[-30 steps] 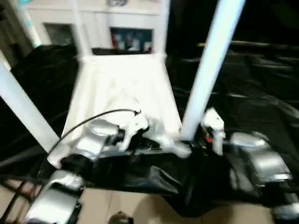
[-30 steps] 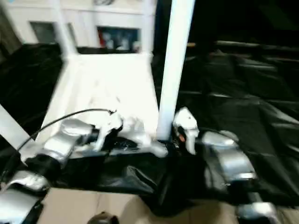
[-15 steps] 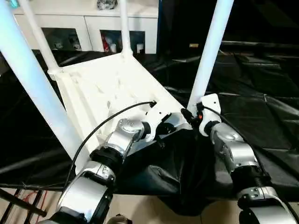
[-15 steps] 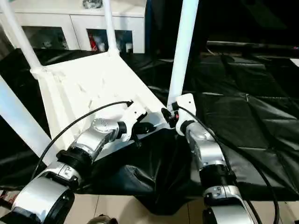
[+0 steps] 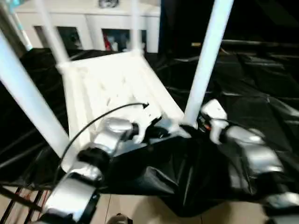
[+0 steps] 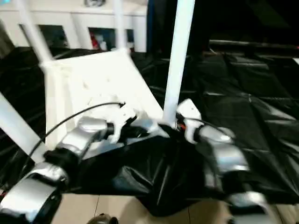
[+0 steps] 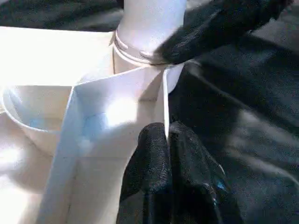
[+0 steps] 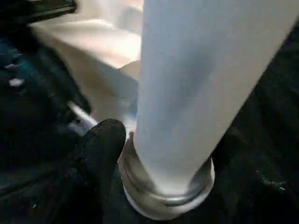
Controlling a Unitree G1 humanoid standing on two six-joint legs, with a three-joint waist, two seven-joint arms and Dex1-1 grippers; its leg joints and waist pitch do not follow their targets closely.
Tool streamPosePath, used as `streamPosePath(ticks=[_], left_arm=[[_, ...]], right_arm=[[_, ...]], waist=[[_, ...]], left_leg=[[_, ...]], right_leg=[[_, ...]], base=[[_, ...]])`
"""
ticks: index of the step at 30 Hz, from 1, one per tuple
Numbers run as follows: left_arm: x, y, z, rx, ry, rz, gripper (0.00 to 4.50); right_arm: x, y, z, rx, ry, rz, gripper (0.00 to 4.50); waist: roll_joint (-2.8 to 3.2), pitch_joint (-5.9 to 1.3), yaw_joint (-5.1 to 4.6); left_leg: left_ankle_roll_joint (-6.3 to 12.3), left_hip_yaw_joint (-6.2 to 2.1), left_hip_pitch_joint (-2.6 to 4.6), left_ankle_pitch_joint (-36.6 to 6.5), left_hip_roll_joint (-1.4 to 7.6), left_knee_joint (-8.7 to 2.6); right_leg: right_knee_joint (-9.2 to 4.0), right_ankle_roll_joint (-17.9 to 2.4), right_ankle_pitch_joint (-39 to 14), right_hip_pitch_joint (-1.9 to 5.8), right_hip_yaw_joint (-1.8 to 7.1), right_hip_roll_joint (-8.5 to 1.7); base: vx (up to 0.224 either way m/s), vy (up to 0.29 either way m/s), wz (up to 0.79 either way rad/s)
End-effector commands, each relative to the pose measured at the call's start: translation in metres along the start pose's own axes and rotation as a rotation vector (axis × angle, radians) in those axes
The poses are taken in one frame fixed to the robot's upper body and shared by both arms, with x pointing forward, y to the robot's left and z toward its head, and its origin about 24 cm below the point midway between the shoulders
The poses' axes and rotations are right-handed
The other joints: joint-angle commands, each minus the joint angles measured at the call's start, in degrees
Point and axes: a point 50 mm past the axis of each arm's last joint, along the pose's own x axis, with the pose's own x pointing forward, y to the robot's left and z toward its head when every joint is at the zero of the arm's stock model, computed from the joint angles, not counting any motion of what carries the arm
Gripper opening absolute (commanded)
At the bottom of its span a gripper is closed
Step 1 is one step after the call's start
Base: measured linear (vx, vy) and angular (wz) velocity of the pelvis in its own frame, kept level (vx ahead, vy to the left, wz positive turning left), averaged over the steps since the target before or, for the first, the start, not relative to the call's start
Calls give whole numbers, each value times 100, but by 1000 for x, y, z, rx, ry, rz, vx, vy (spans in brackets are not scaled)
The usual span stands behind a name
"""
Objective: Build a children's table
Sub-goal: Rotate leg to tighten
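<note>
The white tabletop (image 5: 107,84) lies upside down on the black-draped work table, ribs facing up. Four white legs stand in its corner sockets: the near right leg (image 5: 205,65), the near left leg (image 5: 28,102) and two far legs (image 5: 135,23). My left gripper (image 7: 167,133) is shut on the thin rim of the tabletop, just beside the near right socket. My right gripper (image 5: 198,127) holds the base of the near right leg (image 8: 196,93). One black finger (image 8: 103,144) presses against the leg's collar, while the other is hidden behind the leg.
The black drape (image 5: 261,74) covers the work table and hangs in folds over its front edge (image 5: 177,186). A white cabinet (image 5: 93,21) stands behind. Tiled floor and a dark frame (image 5: 18,200) show below at the left.
The tabletop has turned. The tabletop's far end now sits a little further right than half a second ago. Both grippers keep their places at the near right corner.
</note>
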Motion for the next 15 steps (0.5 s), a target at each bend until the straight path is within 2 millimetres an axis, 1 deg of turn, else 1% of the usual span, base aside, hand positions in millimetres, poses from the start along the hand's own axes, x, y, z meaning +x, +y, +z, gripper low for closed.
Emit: streamPosePath(ticks=[1, 2, 4, 5, 6, 7, 8, 9, 10, 11, 13, 15], left_arm=[[1, -1, 23, 70, -110, -31, 0], [1, -1, 23, 70, -110, -31, 0], [-5, -2, 20, 75, -105, -63, 0], [-9, -2, 19, 81, -100, -84, 0], [-9, -2, 19, 81, -100, -84, 0], [-12, -3, 18, 83, -96, -99, 0], [-14, -3, 17, 84, -93, -107, 0], [-17, -3, 16, 86, -90, -118, 0], [-18, -3, 15, 87, -85, -124, 0], [-19, -3, 15, 88, -83, -127, 0], [-19, -3, 15, 88, -83, -128, 0], [-21, -4, 13, 86, -77, -139, 0]], right_arm=[[11, 24, 2, -9, -8, 215, 304], [11, 24, 2, -9, -8, 215, 304], [7, 24, 4, -5, -6, 260, 281], [5, 24, 5, -4, -9, 278, 274], [5, 24, 5, -4, -9, 278, 274], [3, 24, 6, 3, -11, 292, 271], [3, 24, 7, 5, -12, 300, 271], [3, 24, 7, 6, -14, 308, 252], [3, 25, 7, 9, -13, 316, 252], [3, 25, 7, 10, -13, 319, 235], [3, 25, 7, 10, -13, 321, 232], [2, 27, 6, 19, -12, 335, 212]], waist=[[-119, -342, 17], [-119, -340, 17], [-120, -340, 24], [-115, -351, 30], [-115, -351, 30], [-113, -359, 26], [-114, -369, 34], [-116, -371, 35], [-112, -366, 35], [-114, -367, 36], [-112, -364, 34], [-117, -362, 34]], left_leg=[[363, -132, 147, -1475, 274, -373], [348, -135, 146, -1504, 278, -377], [292, -139, 153, -1552, 277, -385], [301, -145, 155, -1505, 289, -385], [301, -145, 155, -1505, 289, -385], [334, -133, 148, -1434, 286, -369], [346, -134, 142, -1391, 284, -360], [377, -127, 129, -1312, 278, -350], [384, -128, 128, -1307, 281, -352], [383, -125, 130, -1298, 278, -349], [364, -125, 134, -1318, 279, -354], [330, -129, 135, -1358, 283, -361]], right_leg=[[-434, -1258, -1108, 211, 178, -362], [-431, -1261, -1142, 213, 178, -364], [-437, -1262, -1243, 209, 179, -368], [-419, -1281, -1144, 212, 181, -369], [-419, -1281, -1144, 212, 181, -369], [-397, -1338, -955, 203, 179, -359], [-385, -1351, -885, 209, 176, -364], [-372, -1380, -782, 206, 172, -361], [-372, -1390, -776, 201, 170, -362], [-371, -1393, -793, 196, 168, -356], [-376, -1395, -837, 194, 169, -359], [-377, -1383, -892, 197, 169, -364]], base=[[0, 0, 0], [0, 0, 0], [0, 0, 0], [0, 0, 0], [0, 0, 0], [0, 0, 0], [0, 0, 0], [0, 0, 0], [0, 0, 0], [0, 0, 0], [0, 0, 0], [0, 0, 0]])
